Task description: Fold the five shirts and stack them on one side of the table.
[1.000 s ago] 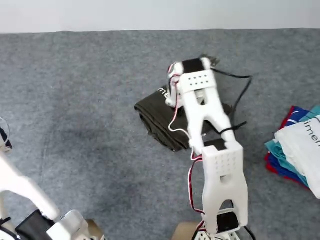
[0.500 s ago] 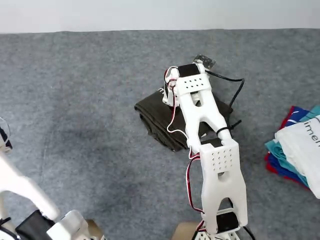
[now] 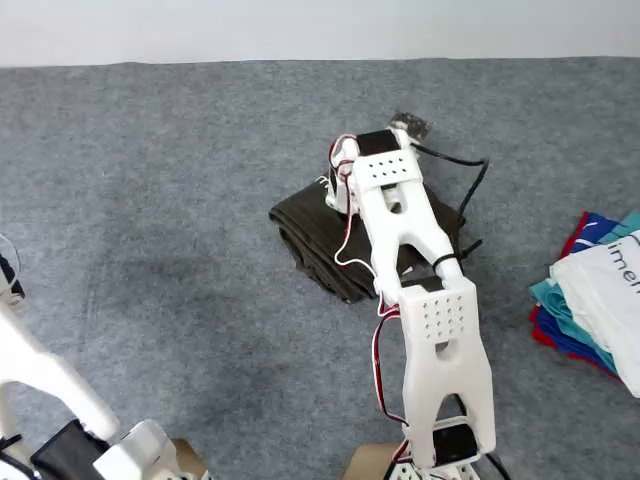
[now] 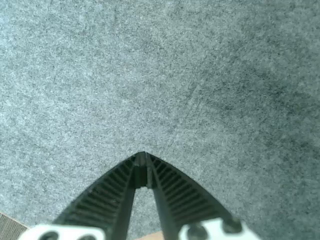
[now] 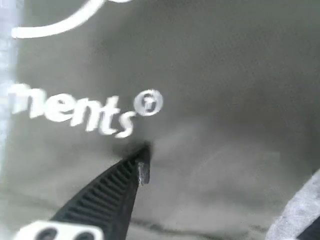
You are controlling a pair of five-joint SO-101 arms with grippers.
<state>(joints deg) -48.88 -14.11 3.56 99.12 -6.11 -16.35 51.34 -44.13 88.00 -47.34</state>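
The right hand (image 5: pixel 225 200), fingers apart, rests on the folded dark shirt (image 3: pixel 310 235) mid-counter (image 3: pixel 180 200). The left hand (image 4: pixel 145 170), fingers together, hangs over the grey counter. A shirt stack (image 3: pixel 590 300) lies at the right edge.

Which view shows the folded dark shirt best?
The high view: the dark shirt lies folded, partly under the right arm. The right wrist view gives close fabric with lettering; the left wrist view faces grey table.

The white plastic right arm (image 3: pixel 432 345) has hole-dotted plates (image 3: pixel 440 315), black motors (image 3: pixel 375 141), red-and-white wires (image 3: pixel 351 235) and a black cable (image 3: pixel 472 178); the left gripper (image 4: pixel 145 164) is black and ribbed.
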